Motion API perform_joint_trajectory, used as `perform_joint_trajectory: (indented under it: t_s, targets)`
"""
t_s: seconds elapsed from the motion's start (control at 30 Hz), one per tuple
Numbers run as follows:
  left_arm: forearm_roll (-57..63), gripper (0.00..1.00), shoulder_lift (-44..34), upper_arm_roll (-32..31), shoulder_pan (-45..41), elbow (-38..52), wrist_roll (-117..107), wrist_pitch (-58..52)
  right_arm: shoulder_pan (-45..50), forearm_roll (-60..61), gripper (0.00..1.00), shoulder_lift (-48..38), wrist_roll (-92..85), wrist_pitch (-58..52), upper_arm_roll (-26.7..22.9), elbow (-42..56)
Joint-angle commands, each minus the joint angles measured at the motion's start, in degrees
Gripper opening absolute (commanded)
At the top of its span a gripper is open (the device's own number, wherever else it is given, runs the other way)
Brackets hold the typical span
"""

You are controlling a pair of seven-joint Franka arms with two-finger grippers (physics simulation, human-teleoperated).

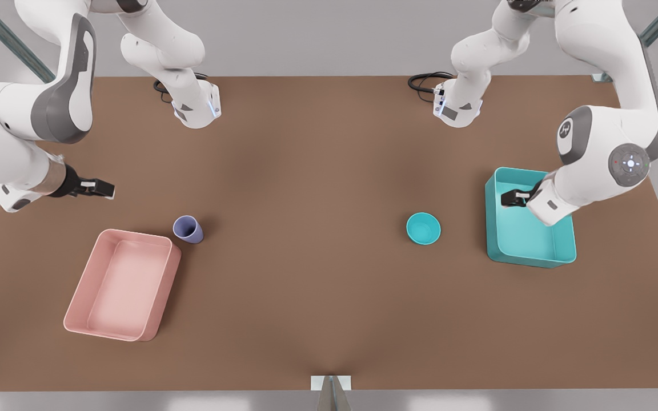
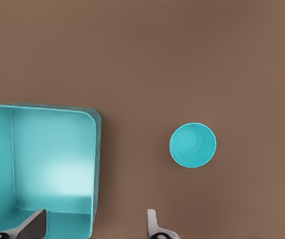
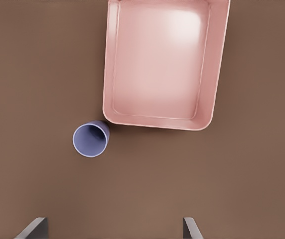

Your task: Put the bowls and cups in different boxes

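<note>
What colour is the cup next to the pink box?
Lavender-blue. The cup shows best in the right wrist view, standing upright beside the pink box.

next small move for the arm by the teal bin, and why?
Probably shift the left claw sideways to hover over the teal bowl. The claw is open above the teal box, and the bowl sits upright on the table beside that box, ungrasped. The right claw waits near the cup.

The table [image 1: 317, 171] is plain matte brown. The cup [image 1: 188, 229] is lavender-blue, the bowl [image 1: 423, 228] bright teal. One box [image 1: 120, 283] is pale pink, paler on its floor; the other box [image 1: 529, 228] is teal, close to the bowl's shade. The arms [image 1: 603, 137] are white with grey joint panels; both grippers are black.
</note>
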Motion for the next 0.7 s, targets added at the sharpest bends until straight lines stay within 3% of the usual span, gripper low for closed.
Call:
perform_joint_trajectory:
  t_s: [0.0, 0.07, 0.17, 0.27, 0.3, 0.37, 0.47, 0.57, 0.67]
  targets:
    - [-2.19, 1.0, -2.42, 7.1, -6.45, 0.44, -0.03, -4.57, 0.05, 0.02, 1.0, 0.0, 0.67, 1.55, -0.02, 0.02]
    - [-1.66, 1.0, -0.58, 7.1, -6.97, 0.36, -0.03, -4.41, 0.22, 0.02, 1.0, 0.18, 0.5, 1.55, 0.07, -0.07]
    - [6.43, 1.0, 13.04, 7.1, -21.2, -0.43, -5.38, 13.25, 2.77, -0.07, 1.0, 5.98, 1.2, 5.68, 0.07, -1.57]
    - [9.68, 1.0, 19.81, 7.01, -29.02, 0.27, -15.92, 19.58, 3.65, 0.02, 1.0, 4.23, 2.08, 12.97, -0.02, -8.32]
    - [10.91, 1.0, 24.47, 7.27, -33.87, 2.11, -21.55, 21.26, 3.65, -0.07, 1.0, 0.36, 2.08, 20.09, -0.1, -15.88]
    - [14.78, 1.0, 31.24, 6.92, -34.75, 9.23, -27.19, 21.61, 3.56, -0.07, 1.0, -2.02, 3.66, 28.79, -0.19, -24.15]
    - [15.22, 1.0, 29.05, 7.1, -33.25, 1.33, -26.92, 25.22, 3.65, -1.21, 1.0, -2.2, 7.52, 32.31, -0.02, -28.1]
    - [15.04, 1.0, 26.15, 7.1, -32.99, -5.97, -27.62, 24.6, 4.62, -1.21, 1.0, -0.7, 12.97, 42.51, 0.07, -33.65]
    - [15.04, 1.0, 25.09, 7.1, -32.9, -10.36, -29.12, 26.18, 4.79, -0.42, 1.0, 1.94, 13.5, 44.18, 0.16, -34.0]
